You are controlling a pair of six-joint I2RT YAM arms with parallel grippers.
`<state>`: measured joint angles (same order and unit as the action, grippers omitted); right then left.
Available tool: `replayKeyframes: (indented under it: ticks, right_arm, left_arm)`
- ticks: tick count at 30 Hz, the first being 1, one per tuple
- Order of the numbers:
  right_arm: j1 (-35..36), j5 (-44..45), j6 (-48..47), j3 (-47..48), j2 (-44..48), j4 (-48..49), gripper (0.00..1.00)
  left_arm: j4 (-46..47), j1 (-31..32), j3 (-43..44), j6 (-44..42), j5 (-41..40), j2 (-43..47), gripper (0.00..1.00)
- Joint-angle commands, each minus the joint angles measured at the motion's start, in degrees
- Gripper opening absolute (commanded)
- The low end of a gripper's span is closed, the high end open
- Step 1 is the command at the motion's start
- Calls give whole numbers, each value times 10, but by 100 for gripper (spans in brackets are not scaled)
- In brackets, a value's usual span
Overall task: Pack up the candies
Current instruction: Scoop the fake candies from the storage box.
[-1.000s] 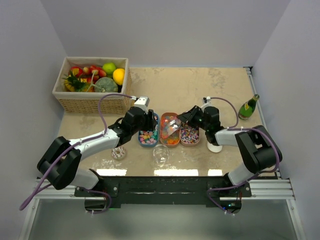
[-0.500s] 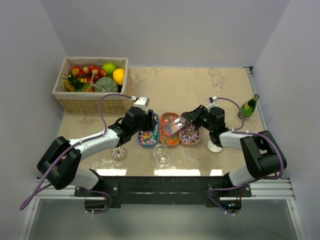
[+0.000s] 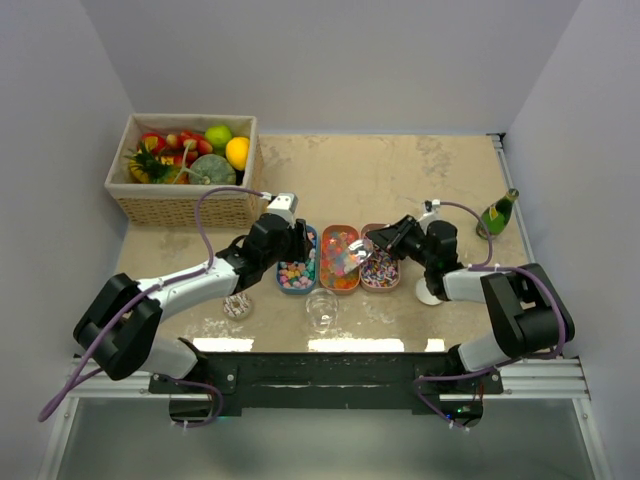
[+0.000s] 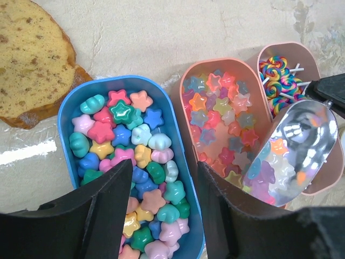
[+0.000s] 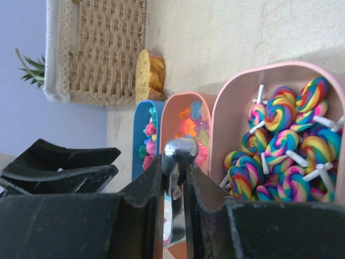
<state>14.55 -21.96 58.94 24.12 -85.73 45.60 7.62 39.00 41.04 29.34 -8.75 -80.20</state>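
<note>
Currently the right gripper [image 5: 173,168] is closed narrow on the handle of a metal scoop [image 4: 297,148]. The scoop bowl is held tilted over the middle tray [image 4: 215,62], on the side next to the third tray [image 4: 302,48]. Whether it touches the orange-red gummies [image 4: 221,108] cannot be told. A few star pieces appear to lie in the bowl, though some may be reflections.

The left gripper [image 4: 161,181] is held roughly half open, low over the blue tray [image 4: 64,108] of pastel candies [image 4: 124,135]; nothing is seen gripped. Swirled lollipops [image 4: 280,73] are untouched in the third tray.

Step is judged as scooping gummies from the middle tray. For the next move, the scoop probably needs to be levelled, lifted clear of the rim, carried to the clear cup [image 3: 322,310] in front of the trays and tipped slowly. A spill is likely if the wrist is rolled early.
</note>
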Motion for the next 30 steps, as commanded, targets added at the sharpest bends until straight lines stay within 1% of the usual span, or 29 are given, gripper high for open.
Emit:
replayKeyframes:
  ticks: [1, 5, 13, 19, 22, 25, 30]
  right_arm:
    - [-4, -46, 53, -7, 18, 83, 0]
    - [-6, -77, 83, -14, 13, 130, 0]
    - [-6, -126, 90, -13, 29, 133, 0]
    - [-3, -139, 46, -17, 82, 52, 0]
    - [4, -136, 15, -12, 112, -27, 0]
    - [14, -125, -7, -10, 132, -68, 0]
    - [38, -111, -13, -15, 128, -78, 0]
  left_arm:
    - [3, -2, 23, -6, -17, 20, 56]
    - [-1, -2, 23, -6, -21, 25, 56]
    - [-10, -2, 19, -10, -36, 42, 56]
    - [-14, -2, 19, -16, -43, 49, 56]
    - [-14, -2, 19, -17, -45, 50, 56]
    - [-14, -2, 19, -17, -47, 48, 57]
    - [-16, -2, 19, -17, -48, 48, 57]
